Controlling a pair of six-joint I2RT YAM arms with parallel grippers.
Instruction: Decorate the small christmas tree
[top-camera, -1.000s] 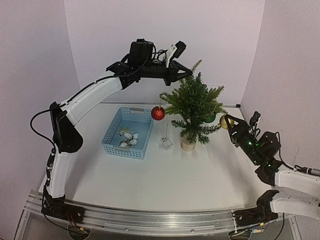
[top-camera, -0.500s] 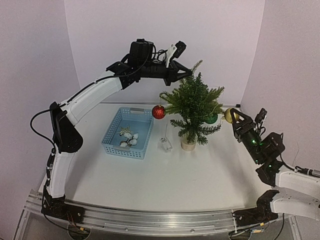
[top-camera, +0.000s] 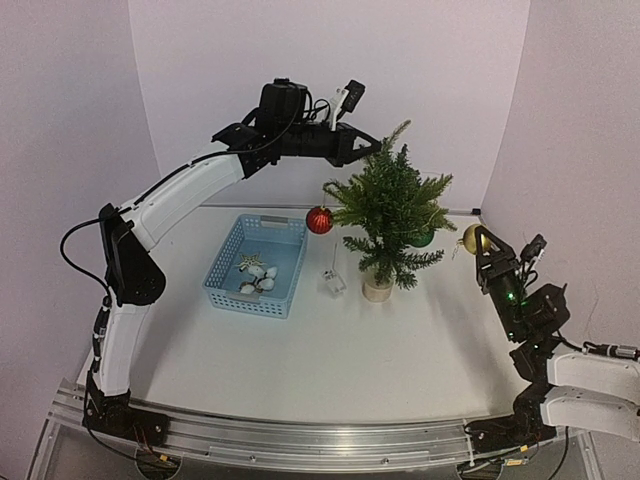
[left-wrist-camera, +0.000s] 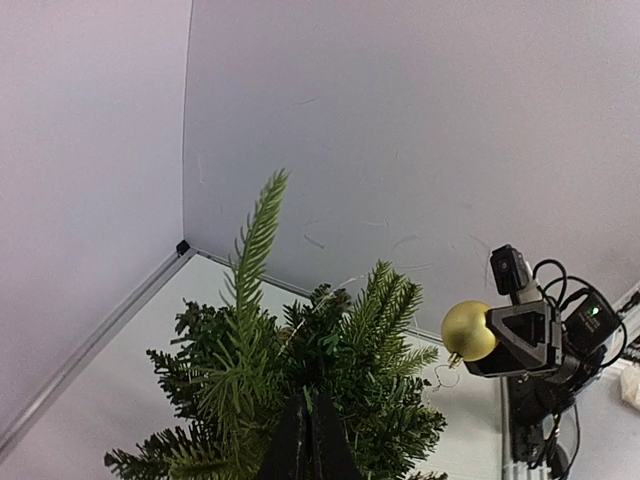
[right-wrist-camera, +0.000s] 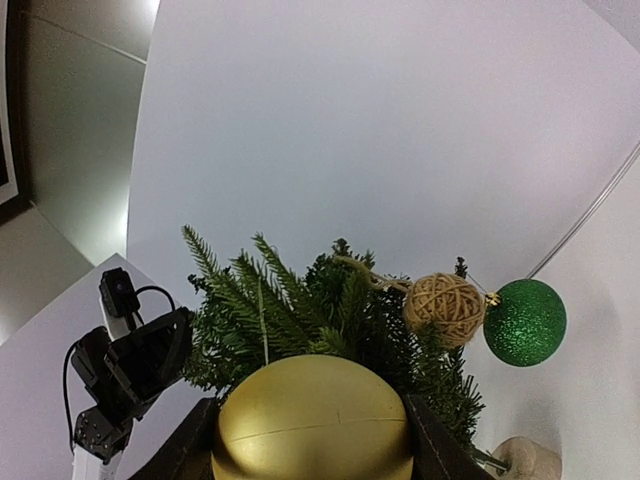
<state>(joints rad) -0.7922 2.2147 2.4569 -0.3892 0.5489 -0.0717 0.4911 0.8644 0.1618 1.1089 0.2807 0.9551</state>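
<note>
Right side, nearest: right gripper (top-camera: 479, 247) raised above the table (top-camera: 400, 370), jaws about half apart and clamped on either side of a gold bauble (top-camera: 470, 237); the bauble sits just right of the branches, not touching them

Mid-table: blue basket (top-camera: 222, 282) left of centre, pale ornaments inside. A small white item (top-camera: 333, 283) lies between basket and tree

Small christmas tree (top-camera: 390, 205) stands upright right of the basket, its round wooden base on the table. Red bauble (top-camera: 319, 220) hangs from a left branch, green bauble (right-wrist-camera: 525, 322) and twine ball (right-wrist-camera: 445, 308) hang on the right side

Farthest: left gripper (top-camera: 373, 148) reaches over to the treetop, jaws fully closed, tips among the upper needles; cannot tell whether a sprig is pinched
</note>
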